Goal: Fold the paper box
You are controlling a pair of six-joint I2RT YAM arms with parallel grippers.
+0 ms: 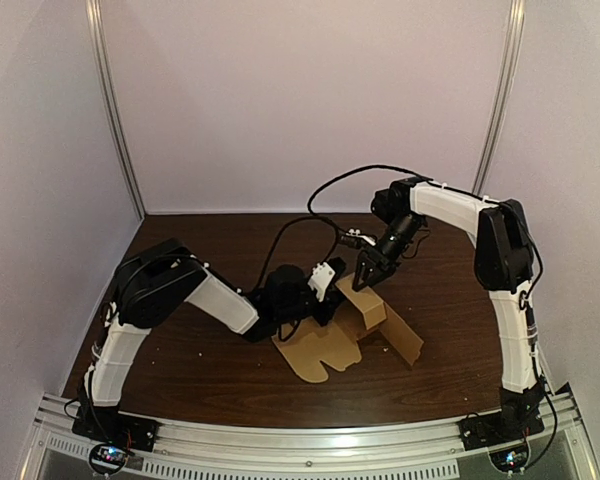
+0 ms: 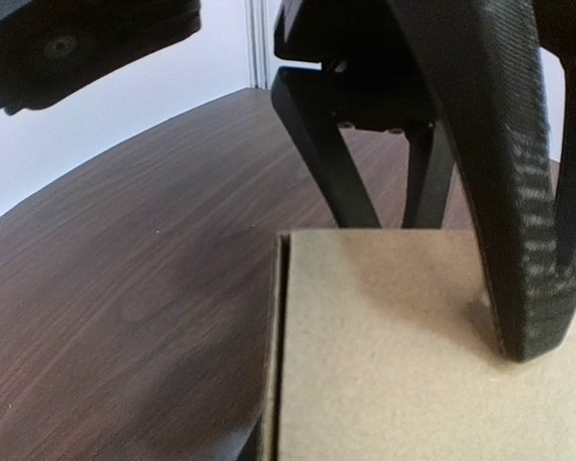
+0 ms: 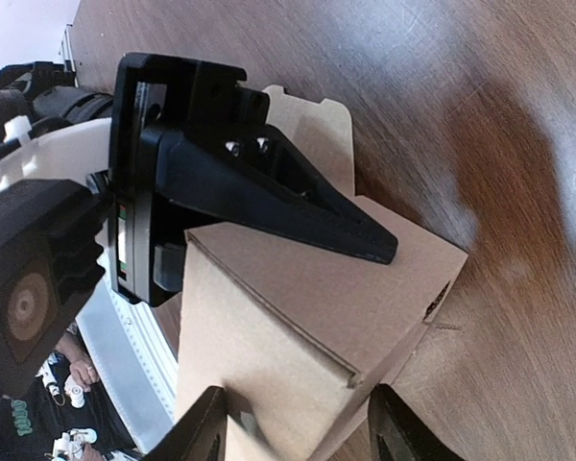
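Cardboard box (image 1: pixel 365 315), half-formed, sits just off the counter's (image 1: pixel 200 360) centre toward 3 o'clock. Left jaws are spread, one finger (image 2: pixel 523 288) pressing the top panel flat. Right jaws, reaching in from 1 o'clock, straddle a corner (spread, seemingly not gripping). Press firmly and fold along the crease, squarely.

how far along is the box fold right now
Partway. Done: the paper box already has a raised, squared body. In hand: one finger of the left gripper lies across its top, and the open right gripper straddles a corner. Left: one flap lies flat on the table and the right-hand one slants up, not yet folded in.
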